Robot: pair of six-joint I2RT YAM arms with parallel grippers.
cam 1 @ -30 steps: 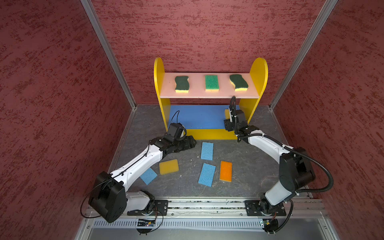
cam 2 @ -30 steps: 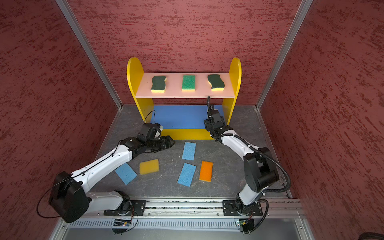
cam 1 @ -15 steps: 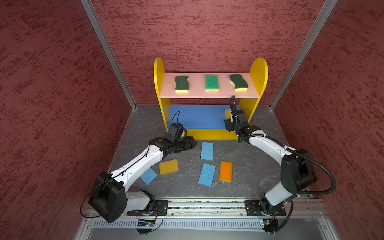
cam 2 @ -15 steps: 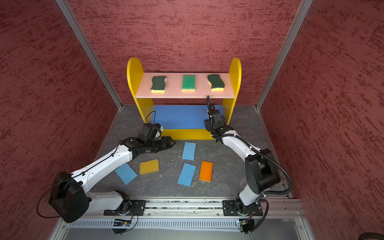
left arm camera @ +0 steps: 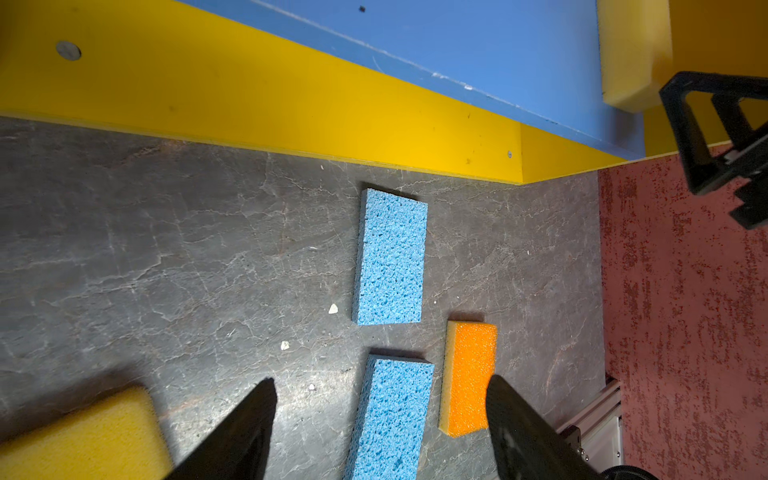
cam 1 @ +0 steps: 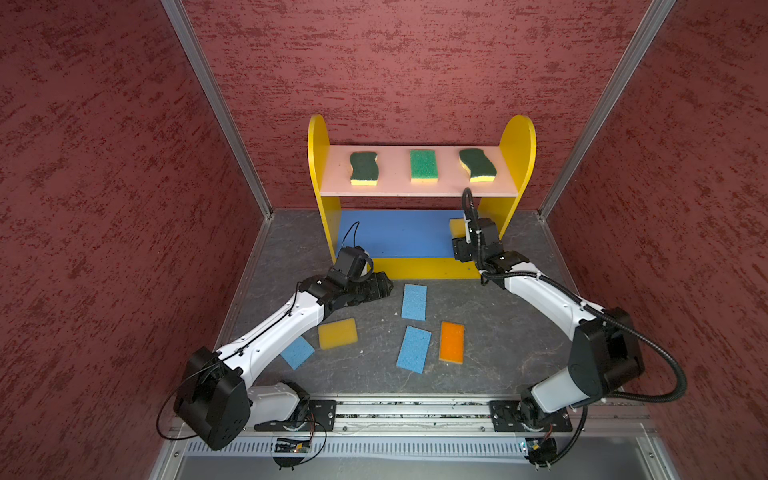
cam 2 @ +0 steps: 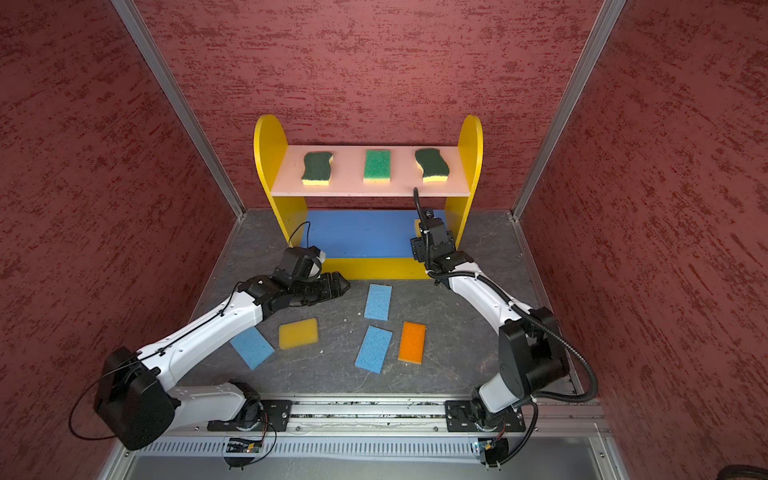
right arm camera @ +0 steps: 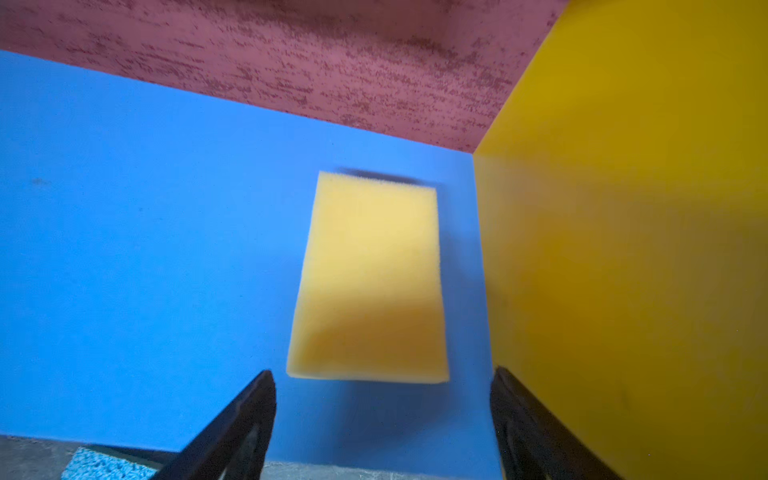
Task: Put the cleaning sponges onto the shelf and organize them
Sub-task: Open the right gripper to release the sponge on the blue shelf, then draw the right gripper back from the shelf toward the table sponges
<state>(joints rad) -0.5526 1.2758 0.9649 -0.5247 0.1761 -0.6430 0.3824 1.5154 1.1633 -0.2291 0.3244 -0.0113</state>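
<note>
The shelf [cam 1: 318, 166] stands at the back. Its pink top board [cam 1: 395, 189] carries two wavy dark-green sponges [cam 1: 363, 166] [cam 1: 478, 164] with a bright green one [cam 1: 423, 164] between them. A yellow sponge [right arm camera: 370, 274] lies at the right end of the blue board [right arm camera: 145, 249]. My right gripper [right arm camera: 382, 382] is open just in front of it, holding nothing. On the floor lie three blue sponges [cam 1: 414, 302] [cam 1: 414, 349] [cam 1: 297, 352], an orange one [cam 1: 451, 342] and a yellow one [cam 1: 338, 333]. My left gripper [left arm camera: 380, 386] hangs open and empty, low by the shelf's front.
The yellow side panel [right arm camera: 623, 249] stands close beside my right gripper's outer finger. Red walls close in the cell on three sides. One blue sponge lies partly under my left forearm [cam 1: 270, 336]. A metal rail [cam 1: 415, 409] runs along the front edge.
My right arm's elbow has sunk a little toward the front while its gripper stays at the shelf's right end. The left arm and the sponges have not moved.
</note>
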